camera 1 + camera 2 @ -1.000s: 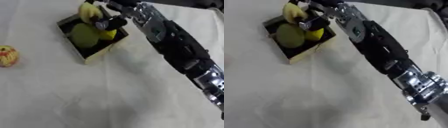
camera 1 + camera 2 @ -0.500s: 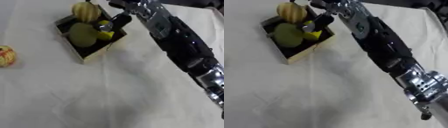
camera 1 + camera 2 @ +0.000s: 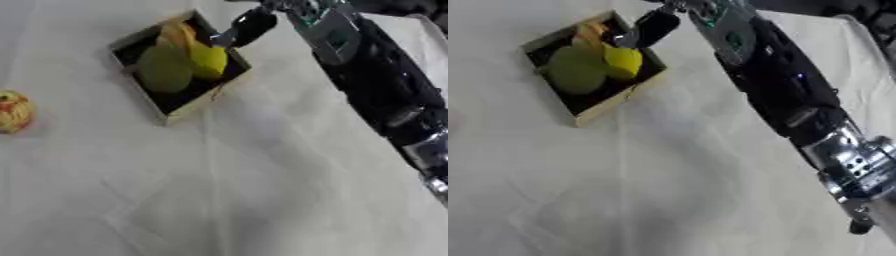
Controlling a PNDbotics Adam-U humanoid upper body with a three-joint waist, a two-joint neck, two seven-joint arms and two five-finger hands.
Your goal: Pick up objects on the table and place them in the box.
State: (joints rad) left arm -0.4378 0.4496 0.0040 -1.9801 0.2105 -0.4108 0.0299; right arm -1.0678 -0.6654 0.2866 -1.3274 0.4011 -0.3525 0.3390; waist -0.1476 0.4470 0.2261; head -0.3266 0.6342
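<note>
Your right hand (image 3: 249, 27) hangs over the far right edge of the box, at the end of the black arm (image 3: 376, 85) that crosses the picture from the lower right to the top. Only a dark finger and a bit of silver show clearly, so you cannot tell whether the fingers are spread or curled, though nothing appears to be held in them. Going from the left: a round yellow and red object (image 3: 12, 111) lies alone on the white tablecloth (image 3: 219, 190) at the left edge of the left eye view, well apart from the box. Next comes the box (image 3: 179, 113) itself, a shallow square tray with pale sides and a dark inside, turned askew to the table. Inside it a dull green rounded fruit (image 3: 164, 71) fills the left part, with a bright yellow fruit (image 3: 208, 58) just beside it on the right. A third yellow-orange piece (image 3: 178, 34) sits behind them toward the far corner, touching both. The dark fingertip is near the yellow fruit, over the box's rim. Your left hand does not show.
</note>
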